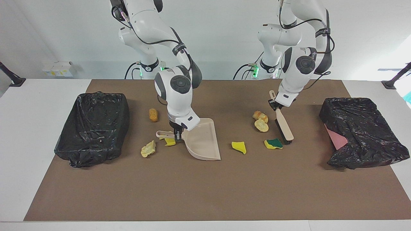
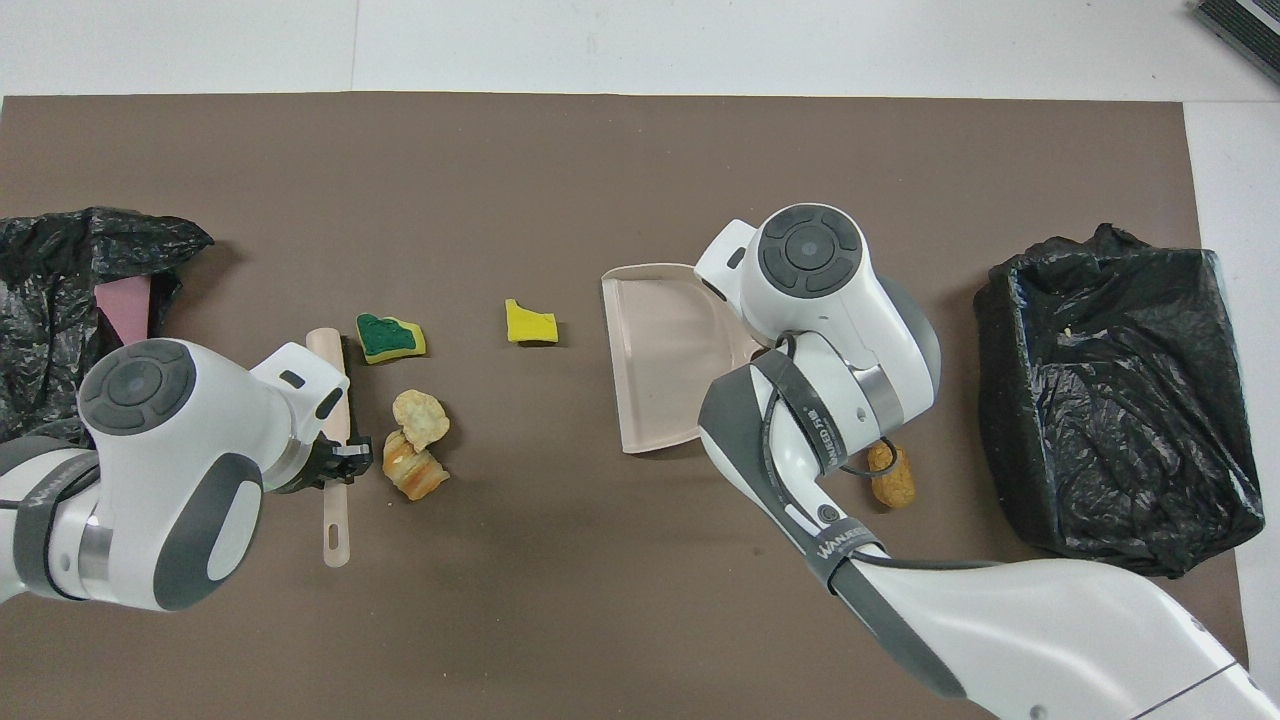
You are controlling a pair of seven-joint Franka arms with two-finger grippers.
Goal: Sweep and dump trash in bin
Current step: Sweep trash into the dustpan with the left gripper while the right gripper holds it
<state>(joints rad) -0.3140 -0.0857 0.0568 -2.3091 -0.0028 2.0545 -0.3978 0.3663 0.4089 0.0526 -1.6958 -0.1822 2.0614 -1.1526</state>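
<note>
The right gripper (image 1: 177,134) clasped the dustpan (image 1: 204,141) while the left gripper (image 1: 275,106) clasped the brush (image 1: 284,126) beside scattered trash (image 1: 239,147).

White arms (image 1: 173,93) – grey joints, black cables

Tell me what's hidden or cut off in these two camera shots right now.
- Overhead view: the right arm hides two scraps, the yellow piece and the pale lump, plus the dustpan handle.
- Overhead view: the frame edge cuts off the bin at the left arm's end.
- Both views: the bins' insides are too dark to read.
</note>
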